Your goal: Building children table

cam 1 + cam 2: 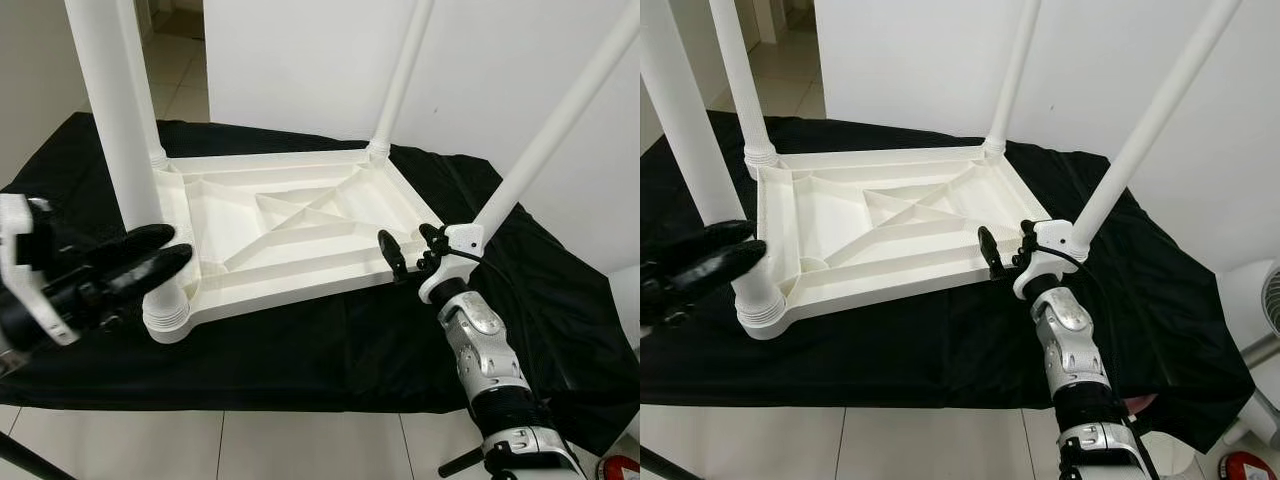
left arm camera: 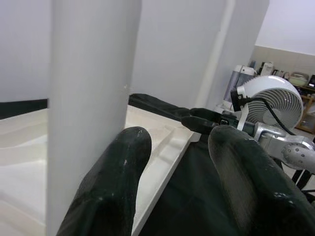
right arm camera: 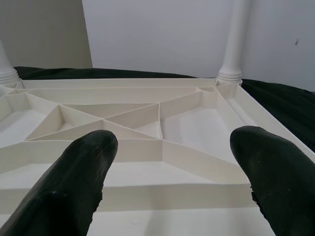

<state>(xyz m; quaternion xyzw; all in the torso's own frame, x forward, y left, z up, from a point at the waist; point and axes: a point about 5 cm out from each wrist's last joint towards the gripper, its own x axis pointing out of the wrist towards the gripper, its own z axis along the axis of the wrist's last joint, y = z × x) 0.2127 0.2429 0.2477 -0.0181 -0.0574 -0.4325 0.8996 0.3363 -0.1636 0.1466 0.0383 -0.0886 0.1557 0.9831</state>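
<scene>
The white children's tabletop (image 1: 290,235) lies upside down on a table under a black cloth (image 1: 330,350), its legs pointing up. The left tool (image 1: 150,262) sits against the near-left leg (image 1: 125,150), fingers spread, one finger (image 2: 115,182) touching it. The right tool (image 1: 408,250), spread, faces the tabletop's near-right edge by the slanting leg (image 1: 550,140). The legs' tops are cut off. A fan (image 2: 273,101) stands beyond the tabletop.
</scene>
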